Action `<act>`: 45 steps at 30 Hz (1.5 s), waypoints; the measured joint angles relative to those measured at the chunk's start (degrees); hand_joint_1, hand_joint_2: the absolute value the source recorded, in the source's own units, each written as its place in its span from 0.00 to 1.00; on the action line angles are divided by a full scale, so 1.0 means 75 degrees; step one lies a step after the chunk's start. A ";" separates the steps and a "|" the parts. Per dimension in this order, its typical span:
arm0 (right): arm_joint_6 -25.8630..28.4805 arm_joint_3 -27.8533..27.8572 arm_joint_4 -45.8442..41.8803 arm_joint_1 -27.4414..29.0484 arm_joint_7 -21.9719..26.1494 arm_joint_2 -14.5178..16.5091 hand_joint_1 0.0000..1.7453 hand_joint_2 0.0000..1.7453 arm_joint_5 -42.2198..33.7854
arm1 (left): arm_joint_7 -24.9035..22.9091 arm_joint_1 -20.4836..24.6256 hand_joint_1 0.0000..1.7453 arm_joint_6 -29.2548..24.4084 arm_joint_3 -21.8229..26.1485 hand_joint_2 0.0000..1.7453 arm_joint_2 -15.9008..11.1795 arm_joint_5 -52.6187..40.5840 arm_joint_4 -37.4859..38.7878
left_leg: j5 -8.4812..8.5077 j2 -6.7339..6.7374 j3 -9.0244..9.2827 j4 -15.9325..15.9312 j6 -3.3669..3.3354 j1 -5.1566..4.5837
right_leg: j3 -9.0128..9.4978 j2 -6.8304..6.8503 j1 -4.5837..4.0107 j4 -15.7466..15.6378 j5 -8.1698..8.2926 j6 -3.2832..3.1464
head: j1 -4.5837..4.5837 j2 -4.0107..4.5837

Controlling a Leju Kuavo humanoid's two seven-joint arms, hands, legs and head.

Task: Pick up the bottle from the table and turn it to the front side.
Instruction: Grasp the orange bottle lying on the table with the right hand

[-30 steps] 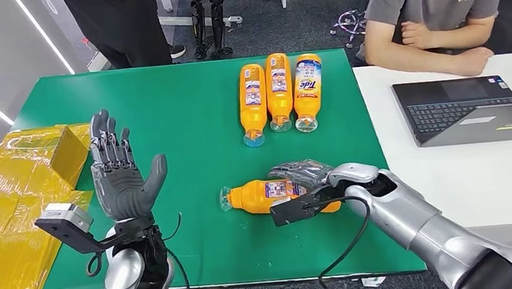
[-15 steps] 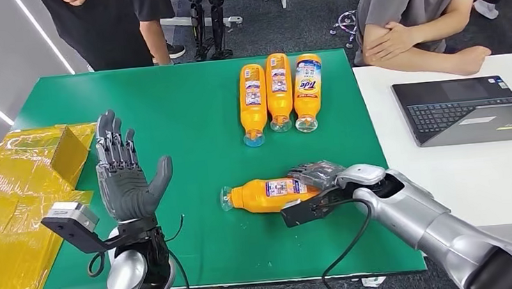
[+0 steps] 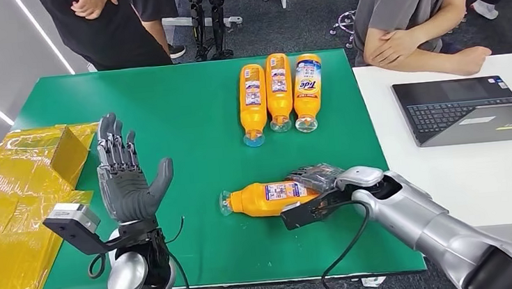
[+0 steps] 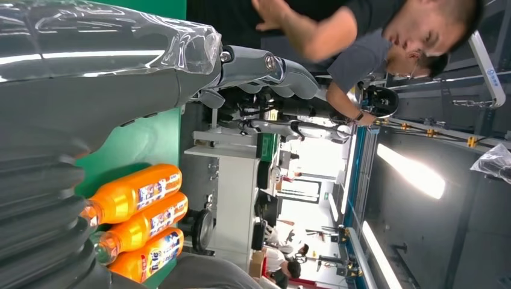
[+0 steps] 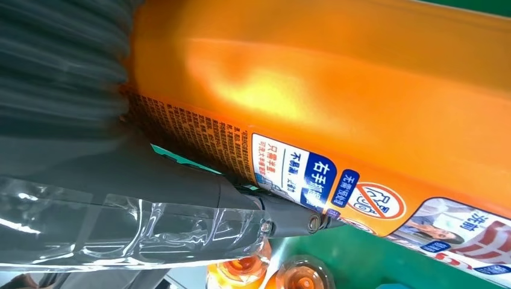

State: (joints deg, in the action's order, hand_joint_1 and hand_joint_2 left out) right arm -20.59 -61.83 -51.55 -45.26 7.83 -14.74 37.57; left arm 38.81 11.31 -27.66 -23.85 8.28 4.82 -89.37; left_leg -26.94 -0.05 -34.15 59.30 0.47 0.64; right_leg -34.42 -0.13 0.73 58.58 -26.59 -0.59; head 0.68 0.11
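A: Bottle (image 3: 272,197) position?
B: Lying on its side on the green desk (image 3: 181,123), near edge. Right hand (image 3: 319,181) fingers nearly straight along its far side.
A: Left hand (image 3: 124,175)?
B: Raised, fingers spread, holding nothing.

Four orange bottles (image 3: 272,197), one laptop (image 3: 470,108), several people (image 3: 423,11).

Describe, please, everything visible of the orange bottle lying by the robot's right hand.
The orange bottle looks like glossy plastic and lies on its side on the green table, clear cap end toward the robot's left. A small-print label faces up. The right hand is beside its base end, fingers along the far side.
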 joint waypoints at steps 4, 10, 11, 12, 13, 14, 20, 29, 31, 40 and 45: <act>0.0163 -0.0026 0.0222 -0.0080 0.0205 0.0068 0.99 1.00 -0.0015 | -0.0016 -0.0025 0.00 -0.0039 0.0000 1.00 0.0003 -0.0004 0.0000 | 0.0000 0.0000 0.0001 0.0000 0.0000 0.0000 | 0.0003 0.0000 0.0000 0.0000 0.0000 0.0000 | -0.0001 0.0000; 0.0615 -0.0030 0.0560 -0.0160 0.0434 0.0259 1.00 1.00 0.0028 | -0.0016 -0.0039 0.00 -0.0109 0.0000 1.00 0.0010 -0.0022 -0.0001 | 0.0000 0.0001 0.0007 0.0000 0.0000 0.0001 | 0.0008 0.0000 0.0000 0.0000 0.0000 0.0000 | 0.0001 0.0000; 0.0675 -0.0030 0.0601 -0.0161 0.0449 0.0292 1.00 1.00 0.0031 | -0.0016 -0.0047 0.00 -0.0109 0.0000 1.00 0.0011 -0.0027 -0.0002 | 0.0000 0.0001 0.0008 0.0000 0.0000 0.0001 | 0.0008 0.0000 0.0000 0.0000 0.0000 0.0000 | 0.0001 0.0000; 0.0743 -0.0030 0.0639 -0.0159 0.0459 0.0326 1.00 1.00 0.0035 | -0.0016 -0.0058 0.00 -0.0109 0.0000 1.00 0.0012 -0.0035 -0.0004 | 0.0000 0.0001 0.0009 -0.0001 0.0000 0.0001 | 0.0008 -0.0001 0.0000 0.0000 0.0000 0.0000 | 0.0000 0.0000; 0.0820 -0.0029 0.0673 -0.0154 0.0465 0.0358 1.00 1.00 0.0043 | -0.0016 -0.0071 0.00 -0.0106 0.0000 1.00 0.0012 -0.0044 -0.0009 | 0.0000 0.0002 0.0009 -0.0001 0.0000 0.0001 | 0.0007 -0.0001 0.0000 0.0000 0.0000 0.0000 | 0.0000 0.0000; 0.0914 -0.0025 0.0702 -0.0142 0.0468 0.0390 1.00 1.00 0.0054 | -0.0016 -0.0087 0.00 -0.0103 0.0000 1.00 0.0012 -0.0056 -0.0020 | 0.0000 0.0001 0.0009 -0.0001 0.0000 0.0001 | 0.0007 -0.0001 0.0000 0.0000 0.0000 0.0000 | -0.0001 0.0000; 0.2021 0.0272 0.0641 0.0271 0.0337 0.0639 1.00 1.00 0.0216 | -0.0014 -0.0227 0.00 -0.0098 0.0009 1.00 0.0033 -0.0188 -0.0193 | 0.0000 -0.0001 0.0005 -0.0002 0.0000 0.0002 | 0.0005 0.0001 -0.0001 0.0001 -0.0001 0.0000 | 0.0001 0.0000; 0.2710 0.0759 0.0242 0.0802 0.0228 0.0829 1.00 1.00 0.0175 | -0.0015 -0.0373 0.00 -0.0098 0.0062 1.00 0.0079 -0.0294 -0.0383 | 0.0000 -0.0004 0.0000 -0.0003 0.0000 0.0001 | 0.0003 0.0006 -0.0001 0.0000 -0.0001 0.0000 | -0.0001 0.0000; 0.3264 0.1082 -0.0062 0.1107 0.0108 0.0924 1.00 1.00 0.0044 | -0.0032 -0.0464 0.00 -0.0103 0.0099 1.00 0.0087 -0.0377 -0.0463 | 0.0000 -0.0004 0.0001 -0.0003 0.0000 0.0001 | 0.0003 0.0005 -0.0001 0.0000 -0.0002 0.0000 | -0.0001 0.0000; 0.5856 0.2781 -0.1314 0.2744 0.0474 0.1718 1.00 1.00 -0.0728 | -0.0157 -0.0783 0.00 -0.0240 0.0233 1.00 0.0200 -0.0517 -0.0675 | -0.0002 -0.0010 -0.0003 -0.0009 0.0000 0.0002 | -0.0001 0.0011 -0.0002 -0.0001 -0.0011 0.0002 | 0.0001 0.0000; 0.6975 0.3457 -0.1815 0.3536 0.1542 0.2104 1.00 1.00 -0.1962 | -0.0345 -0.0846 0.00 0.0284 0.0249 1.00 0.0227 0.0025 -0.0739 | -0.0002 -0.0010 -0.0003 -0.0009 0.0000 0.0001 | -0.0001 0.0010 -0.0002 -0.0001 -0.0011 0.0002 | 0.0000 0.0000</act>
State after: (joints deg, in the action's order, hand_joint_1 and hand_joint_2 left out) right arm 31.71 -35.90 -65.17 -18.74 19.39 1.03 22.85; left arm 36.22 4.96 -25.53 -21.98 9.98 5.01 -94.91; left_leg -26.96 -0.12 -34.18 59.23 0.47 0.65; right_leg -34.43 -0.05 0.71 58.58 -26.67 -0.57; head 0.68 0.11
